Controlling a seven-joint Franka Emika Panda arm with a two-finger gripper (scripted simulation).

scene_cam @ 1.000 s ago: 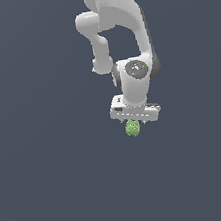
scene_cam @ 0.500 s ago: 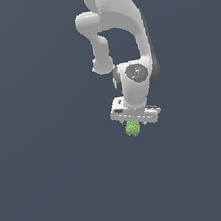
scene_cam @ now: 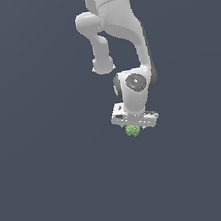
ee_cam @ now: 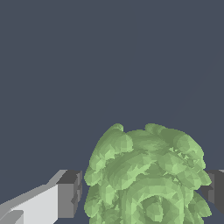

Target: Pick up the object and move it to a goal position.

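The object (scene_cam: pixel 132 130) is a small light-green bumpy blob showing just under the white hand of the arm in the exterior view. My gripper (scene_cam: pixel 133 129) hangs straight down over it and is open around it. In the wrist view the object (ee_cam: pixel 146 175) is in the space between the two dark finger pads (ee_cam: pixel 70 192), one on each side and the left one not touching it. Much of the object is hidden by the hand in the exterior view.
The white arm (scene_cam: pixel 121 35) reaches down from the top of the exterior view. Around it lies a plain dark grey-blue surface with no other things on it.
The hand has shifted very slightly downward in the exterior view. There is still no grip.
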